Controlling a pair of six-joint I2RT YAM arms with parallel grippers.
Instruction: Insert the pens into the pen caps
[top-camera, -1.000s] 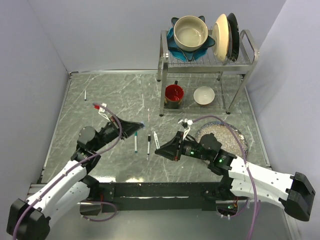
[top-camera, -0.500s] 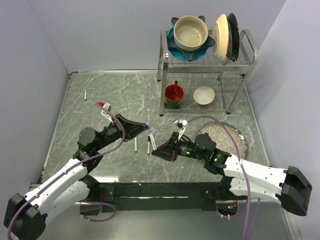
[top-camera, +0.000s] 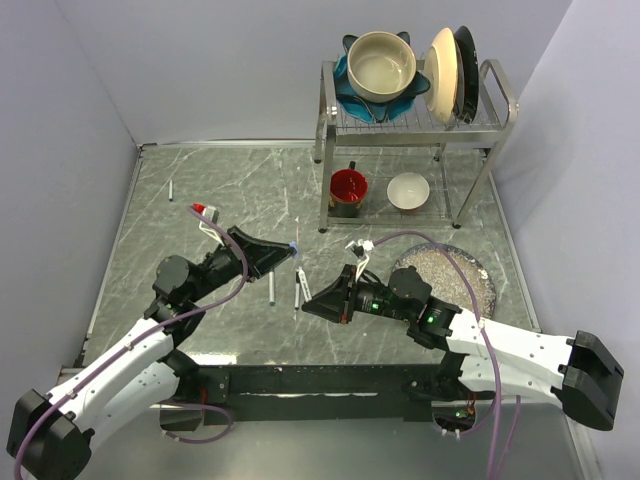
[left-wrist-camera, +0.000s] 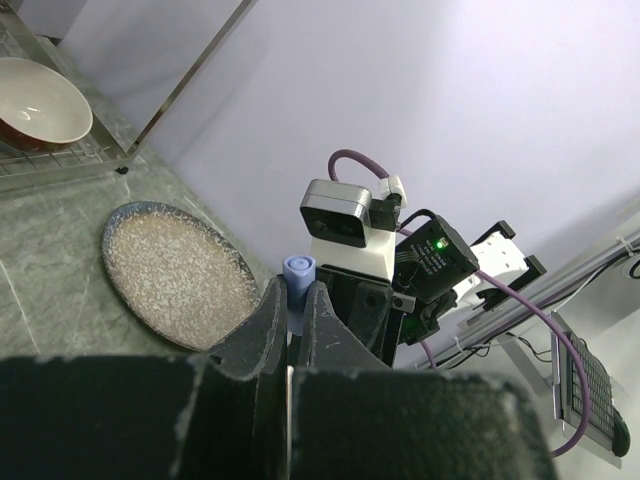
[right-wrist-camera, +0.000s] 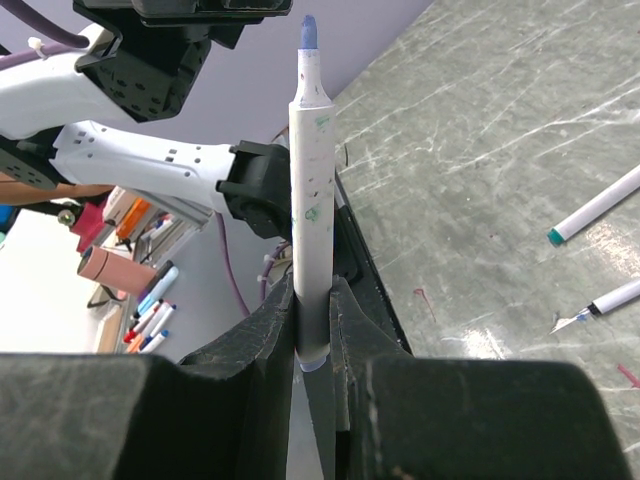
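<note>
1. Pinching a blue pen cap (left-wrist-camera: 298, 268) right at the tips of the left hand (left-wrist-camera: 293, 300), fingers pressed tight on it, open end poking out past them.
2. Hanging up off the tabletop (right-wrist-camera: 520, 120) with it, well to the left of the speckled plate (left-wrist-camera: 170, 270).
3. Gripping a white pen (right-wrist-camera: 310, 180) in the right hand (right-wrist-camera: 313, 310), clamped low on the barrel, blue nib sticking out well beyond the fingers.
4. Sitting between that plate and the left hand, nearer the hand, nib and cap facing roughly toward each other but apart, not touching yet.
5. Lying flat on the tabletop further left of the plate: a teal-tipped pen (right-wrist-camera: 600, 208) and a dark-tipped pen (right-wrist-camera: 612, 297), side by side, near each other but not touching, both capped.
</note>
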